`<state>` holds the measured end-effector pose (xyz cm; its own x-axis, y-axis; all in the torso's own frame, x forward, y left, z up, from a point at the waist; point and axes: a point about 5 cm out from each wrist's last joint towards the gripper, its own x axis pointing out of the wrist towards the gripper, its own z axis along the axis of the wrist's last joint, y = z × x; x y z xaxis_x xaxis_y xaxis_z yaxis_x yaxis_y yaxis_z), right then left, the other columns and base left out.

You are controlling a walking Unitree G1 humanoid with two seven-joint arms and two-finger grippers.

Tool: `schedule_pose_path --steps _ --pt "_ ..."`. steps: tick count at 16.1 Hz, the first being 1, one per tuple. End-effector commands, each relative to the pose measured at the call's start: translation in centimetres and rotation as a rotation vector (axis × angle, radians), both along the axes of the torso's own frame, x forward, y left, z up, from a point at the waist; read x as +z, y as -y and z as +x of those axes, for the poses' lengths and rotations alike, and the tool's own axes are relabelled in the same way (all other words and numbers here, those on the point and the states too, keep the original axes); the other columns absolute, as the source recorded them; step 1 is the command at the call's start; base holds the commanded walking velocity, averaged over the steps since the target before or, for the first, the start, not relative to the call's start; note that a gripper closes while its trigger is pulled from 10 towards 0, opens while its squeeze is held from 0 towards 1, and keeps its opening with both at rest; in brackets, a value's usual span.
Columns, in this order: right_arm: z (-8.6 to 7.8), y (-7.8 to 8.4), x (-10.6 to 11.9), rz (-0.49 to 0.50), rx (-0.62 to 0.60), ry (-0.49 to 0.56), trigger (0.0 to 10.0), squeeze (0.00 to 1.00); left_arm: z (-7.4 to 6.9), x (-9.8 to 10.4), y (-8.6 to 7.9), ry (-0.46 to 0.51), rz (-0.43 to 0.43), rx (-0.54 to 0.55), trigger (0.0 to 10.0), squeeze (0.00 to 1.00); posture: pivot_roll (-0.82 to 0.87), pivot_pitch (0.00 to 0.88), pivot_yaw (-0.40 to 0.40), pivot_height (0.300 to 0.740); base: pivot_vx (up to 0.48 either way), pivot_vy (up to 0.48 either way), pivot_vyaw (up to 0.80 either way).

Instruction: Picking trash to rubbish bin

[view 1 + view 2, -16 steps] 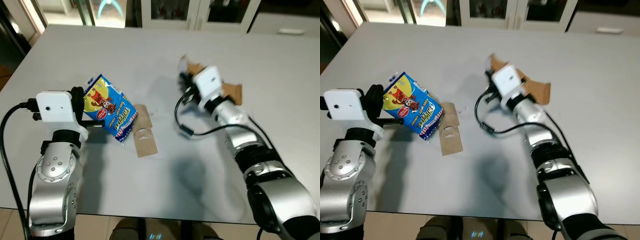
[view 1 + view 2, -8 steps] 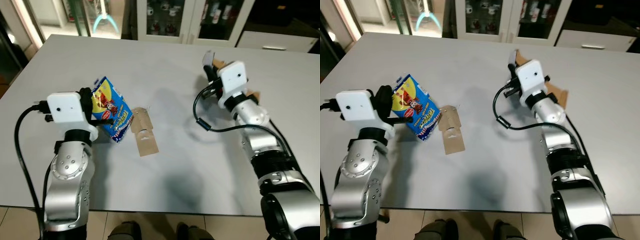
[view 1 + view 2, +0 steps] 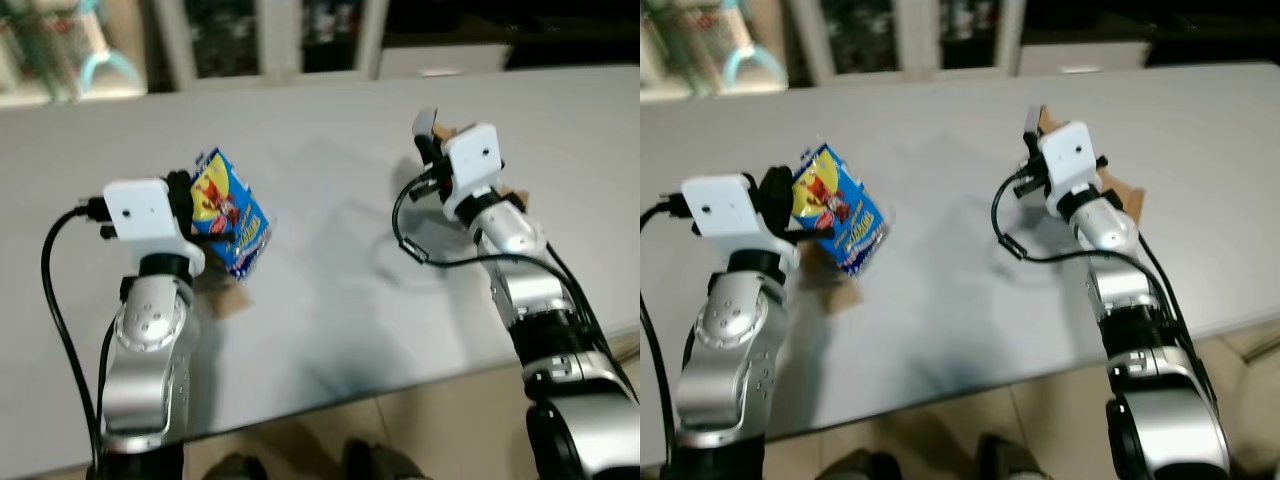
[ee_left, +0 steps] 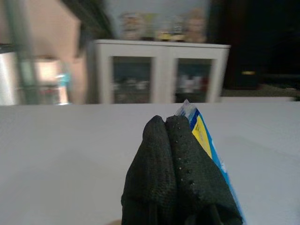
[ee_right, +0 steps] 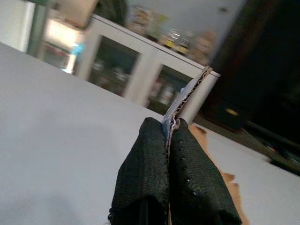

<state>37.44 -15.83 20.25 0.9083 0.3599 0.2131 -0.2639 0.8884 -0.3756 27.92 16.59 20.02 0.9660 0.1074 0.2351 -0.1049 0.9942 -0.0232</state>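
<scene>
Left gripper [image 4: 165, 123] fingers pinched on blue snack packet [image 3: 231, 210], packet raised off grey table [image 3: 330, 300]. Right gripper [image 5: 171, 125] fingers clamped on cardboard scrap [image 5: 190, 93], lifted near far right. Wide bare tabletop between arms; near edge close to both elbows.

The crinkled plastic snack packet [image 3: 229, 208] was blue and yellow with a red cartoon figure. The flat corrugated cardboard scrap [image 5: 190, 96] was plain brown, on a pale grey matte tabletop [image 3: 330, 260].
</scene>
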Motion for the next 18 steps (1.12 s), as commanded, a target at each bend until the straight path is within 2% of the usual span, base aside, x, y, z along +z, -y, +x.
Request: schedule_pose_path --steps 1,6,18 --pt "-0.02 0.03 0.76 0.022 -0.01 0.026 10.0 0.0 0.19 0.04 0.07 -0.011 0.013 -0.002 0.0 0.0 -0.06 0.074 -0.013 0.74 0.0 0.0 -0.8" --pt "-0.18 -0.2 0.59 0.038 -0.019 0.017 10.0 0.0 0.9 -0.02 -0.15 -0.032 0.002 -0.005 0.0 0.0 -0.06 0.075 0.006 0.74 0.0 0.0 -0.8" --pt "-0.36 -0.18 0.5 0.046 -0.036 0.007 10.0 0.0 0.97 -0.6 -0.34 -0.07 -0.022 -0.006 0.0 0.0 -0.06 0.087 0.014 0.74 0.0 0.0 -0.8"
